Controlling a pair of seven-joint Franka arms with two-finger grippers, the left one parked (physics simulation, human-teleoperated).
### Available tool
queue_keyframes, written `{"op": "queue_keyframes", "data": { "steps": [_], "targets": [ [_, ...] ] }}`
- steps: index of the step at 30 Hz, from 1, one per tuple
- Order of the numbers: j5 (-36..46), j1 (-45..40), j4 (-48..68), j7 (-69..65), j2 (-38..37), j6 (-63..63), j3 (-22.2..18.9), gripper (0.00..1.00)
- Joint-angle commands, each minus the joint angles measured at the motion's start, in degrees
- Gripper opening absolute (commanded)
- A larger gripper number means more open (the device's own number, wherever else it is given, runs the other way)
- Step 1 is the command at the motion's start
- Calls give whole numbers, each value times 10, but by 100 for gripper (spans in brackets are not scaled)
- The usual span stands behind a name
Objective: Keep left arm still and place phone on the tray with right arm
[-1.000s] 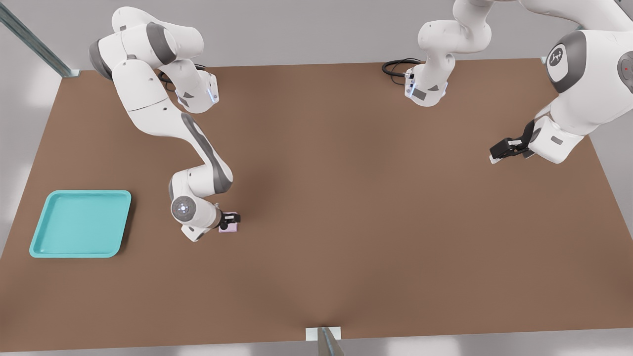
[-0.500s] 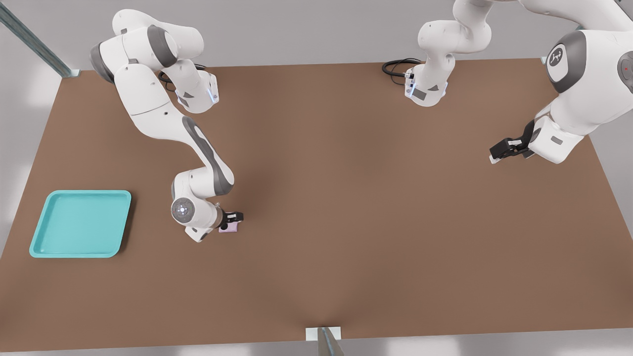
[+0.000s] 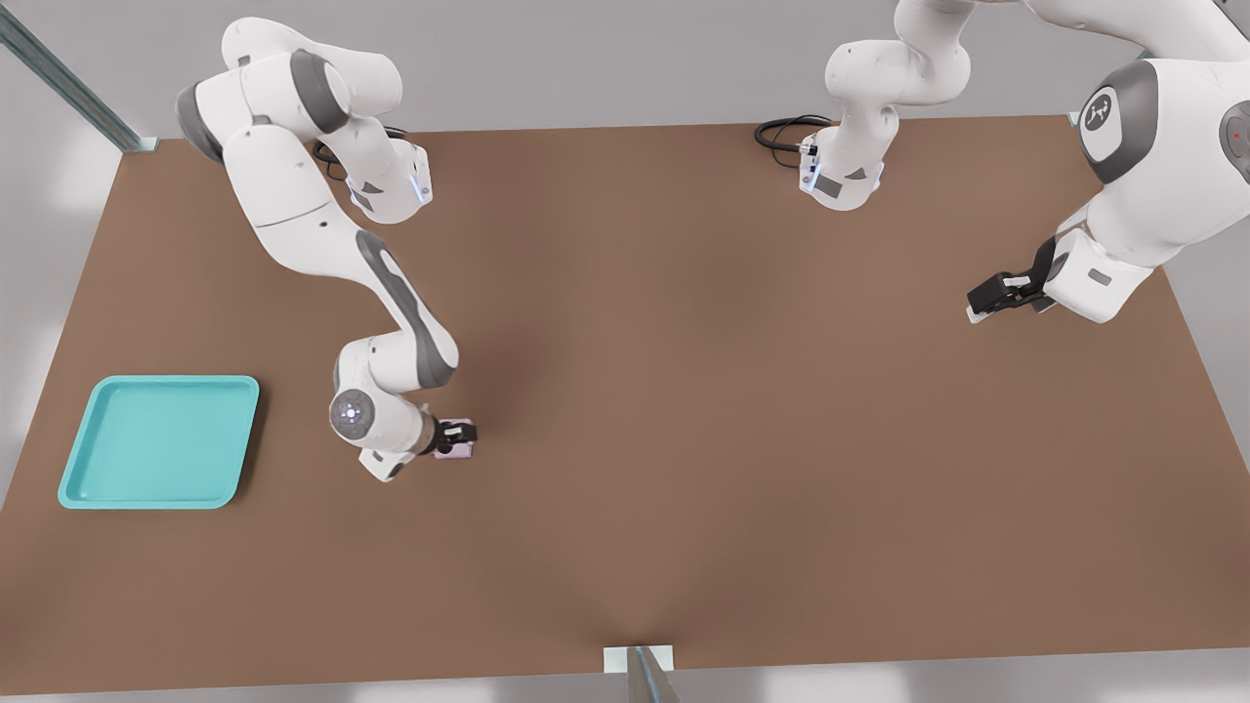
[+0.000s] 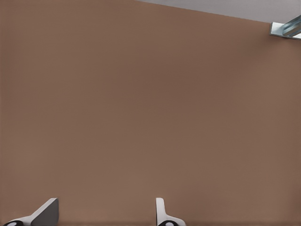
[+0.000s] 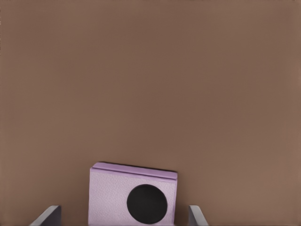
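The pale pink-lilac phone lies flat on the brown table, left of centre in the front view. My right arm's gripper is low over it and open, one finger on either side. In the right wrist view the phone shows one black circle and sits between the fingertips, with a gap on each side. The turquoise tray rests flat near the table's edge at the front view's left, well apart from the phone and holding nothing.
The brown table fills the front view. The right arm's base stands at the back left and the other base at the back right. The parked arm's gripper hangs at the far right. A metal post stands at the near edge.
The right arm's wrist has shifted slightly to the front view's left, and the gripper has settled lower around the phone. The phone and the tray have stayed put.
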Motion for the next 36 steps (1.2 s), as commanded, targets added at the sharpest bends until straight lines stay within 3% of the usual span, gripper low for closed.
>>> {"op": "queue_keyframes", "data": {
  "steps": [1, 4, 22, 23, 24, 25, 30, 36],
  "targets": [
    [0, -1, 0, -16, -2, 1, 0, 100],
    [1, -1, -3, 53, -1, 2, -2, 100],
    [0, 5, -29, 53, 10, 48, -1, 100],
    [0, 5, -29, 53, 10, 48, -1, 98],
    [0, 5, -29, 52, 10, 48, -1, 81],
    [0, 5, -29, 52, 10, 48, -1, 78],
    [-1, 5, -29, 51, 9, 47, -2, 77],
    [-2, -25, -28, 44, -52, 10, -1, 77]
  ]
}}
